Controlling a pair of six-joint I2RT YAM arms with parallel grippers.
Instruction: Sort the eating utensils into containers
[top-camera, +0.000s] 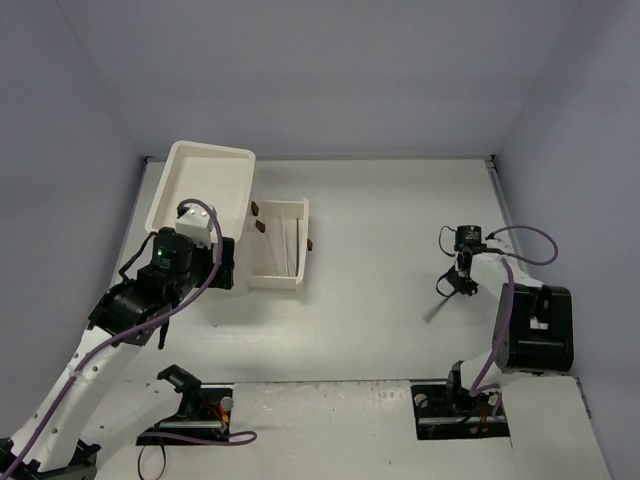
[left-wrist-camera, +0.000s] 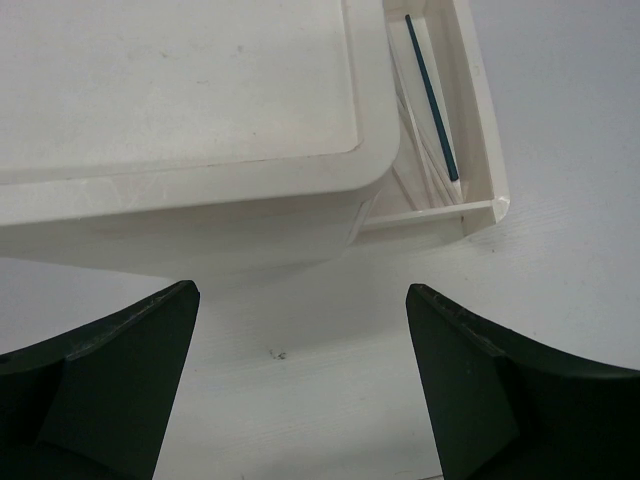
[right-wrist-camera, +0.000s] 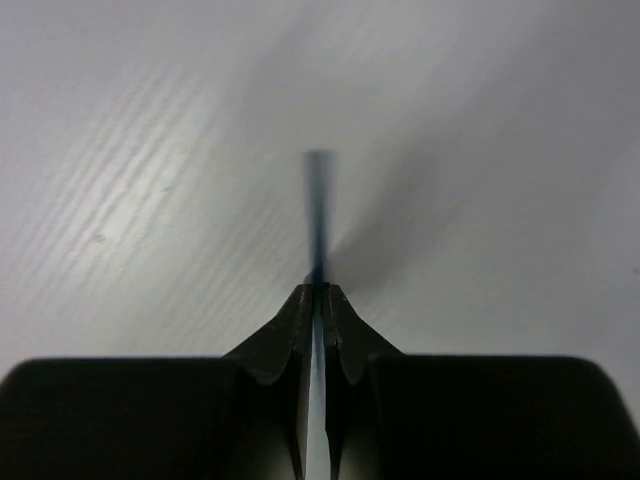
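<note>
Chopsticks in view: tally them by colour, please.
Dark teal chopstick, in the open white plastic drawer: 1
Blue chopstick, held in the right gripper: 1
Clear-white chopsticks, in the drawer: too faint to count
Total countable: 2

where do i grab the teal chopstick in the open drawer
Take the teal chopstick near mid-length, coming straight down from above, jaws across its thin shaft. It lies flat along the floor of the open drawer, whose walls block any sideways approach, and clear chopsticks lie close beside it, so a narrow pinch is probably safest.
</note>
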